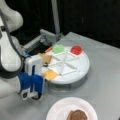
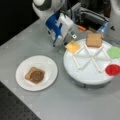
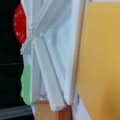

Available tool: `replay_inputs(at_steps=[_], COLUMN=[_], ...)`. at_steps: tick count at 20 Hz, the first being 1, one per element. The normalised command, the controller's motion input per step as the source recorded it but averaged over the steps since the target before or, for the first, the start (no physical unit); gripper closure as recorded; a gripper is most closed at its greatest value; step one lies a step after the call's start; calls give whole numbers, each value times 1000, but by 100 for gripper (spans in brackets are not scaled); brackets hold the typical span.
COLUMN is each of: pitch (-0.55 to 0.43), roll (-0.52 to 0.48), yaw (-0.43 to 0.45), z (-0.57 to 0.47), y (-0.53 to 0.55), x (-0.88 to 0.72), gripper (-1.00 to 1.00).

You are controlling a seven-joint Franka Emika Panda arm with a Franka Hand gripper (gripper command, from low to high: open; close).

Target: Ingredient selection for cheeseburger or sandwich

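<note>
A: In a front view, where is the gripper (image 1: 43,75)?
B: At the divided tray's (image 1: 83,67) left rim, right beside the yellow cheese square (image 1: 50,74).

A: In a front view?
B: The cheese square (image 2: 73,46) lies just right of the gripper (image 2: 65,42); bread and patty (image 2: 35,75) sit on the paper plate (image 2: 48,65).

A: Wrist view?
B: Cheese (image 3: 102,62) fills the right side. Jaws: wide open.

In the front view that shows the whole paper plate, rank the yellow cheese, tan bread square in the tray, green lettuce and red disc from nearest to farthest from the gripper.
From the gripper:
1. Yellow cheese, tray compartment right beside it.
2. Tan bread square, next compartment toward the view's right.
3. Green lettuce, tray's far right edge.
4. Red disc, lower right; close to the lettuce's distance, slightly farther.
</note>
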Motion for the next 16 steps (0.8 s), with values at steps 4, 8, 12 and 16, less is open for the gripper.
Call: replay_inputs(at_steps=[4,8,12,16], pitch=[-52,-29,-18,-10], roll=[216,210,202,193], yaw=[132,145,138,131], z=[-164,-149,-138,-131], y=[-197,-204,-205,-205], x=[263,248,244,246], gripper=[100,100,100,100])
